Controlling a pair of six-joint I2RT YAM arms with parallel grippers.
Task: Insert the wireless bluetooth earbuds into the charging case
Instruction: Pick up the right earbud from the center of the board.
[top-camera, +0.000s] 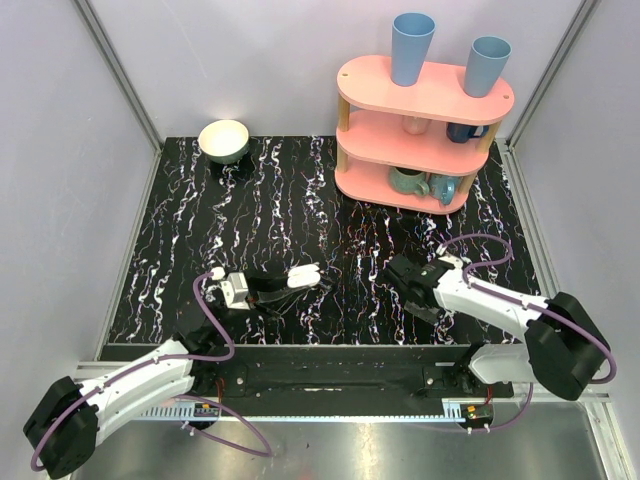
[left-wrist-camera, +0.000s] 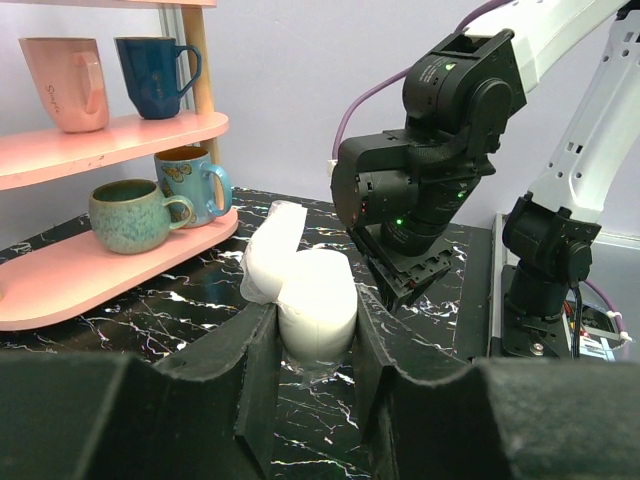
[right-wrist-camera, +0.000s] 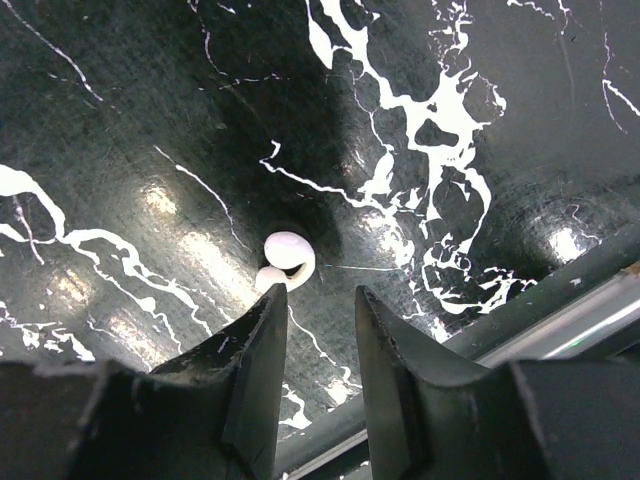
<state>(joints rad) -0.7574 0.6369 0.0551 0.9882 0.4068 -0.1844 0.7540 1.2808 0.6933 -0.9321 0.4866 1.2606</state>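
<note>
Black fingers crowd the bottom of the left wrist view: the left gripper (left-wrist-camera: 314, 350) is clamped narrow on the charging case (left-wrist-camera: 318, 300), one finger against each side. The case's lid (left-wrist-camera: 272, 245) is swung open and leans up and to the left. From above, this gripper (top-camera: 292, 283) and the case (top-camera: 303, 275) sit over the front middle of the black, white-veined desk (top-camera: 300, 200).

Just to the right, well apart from the case, the right gripper (top-camera: 418, 303) points down at the desk. Its wrist view shows the right gripper (right-wrist-camera: 318, 300) partly open with only bare desk between the fingers. A white earbud (right-wrist-camera: 288, 256) lies on the desk just past the tip of the left-hand finger in that view, outside the gap. Whether it is one bud or two pressed together cannot be told.

At the back, a pale bowl (top-camera: 224, 140) stands on the left. A pink shelf (top-camera: 425, 100) on the right carries two blue cups (top-camera: 411, 48) on top and mugs (top-camera: 410, 181) on the tiers below.
</note>
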